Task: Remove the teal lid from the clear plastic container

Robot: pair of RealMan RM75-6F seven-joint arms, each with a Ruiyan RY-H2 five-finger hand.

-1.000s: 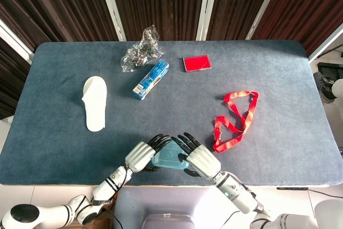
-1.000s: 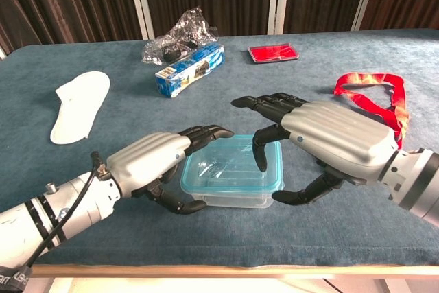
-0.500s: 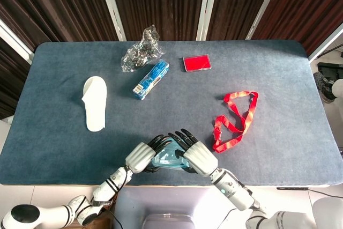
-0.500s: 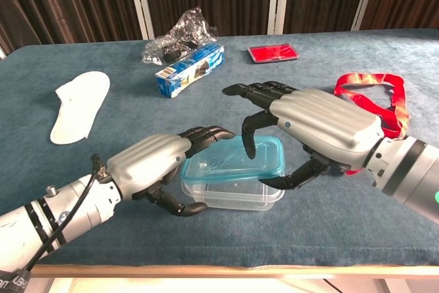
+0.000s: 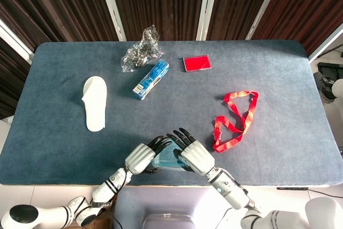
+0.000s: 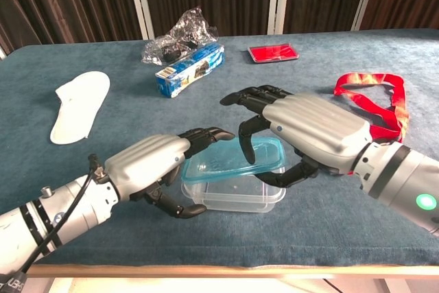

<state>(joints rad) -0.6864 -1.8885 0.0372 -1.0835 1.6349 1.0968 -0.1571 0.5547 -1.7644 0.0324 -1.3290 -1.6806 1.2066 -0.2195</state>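
Now teal lid (image 6: 236,159) tilted, pinched in right hand (image 6: 312,132) fingers (image 6: 245,143); left hand (image 6: 147,162) grips container (image 6: 236,193).

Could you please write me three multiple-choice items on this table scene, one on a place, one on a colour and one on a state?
1. Where does the white slipper lie?
A. Beside the red lanyard
B. Toward the table's left side
C. On the red case

2. What colour is the lanyard?
A. Red
B. Green
C. White

3. How does the teal lid sit on the clear plastic container?
A. Pressed flat all round
B. Lying apart on the table
C. Raised on its right side, under the right hand

Answers: 1 B, it lies left of the blue box. 2 A, its strap is bright red. 3 C, the chest view shows a gap there, while the left hand holds the container's left end.
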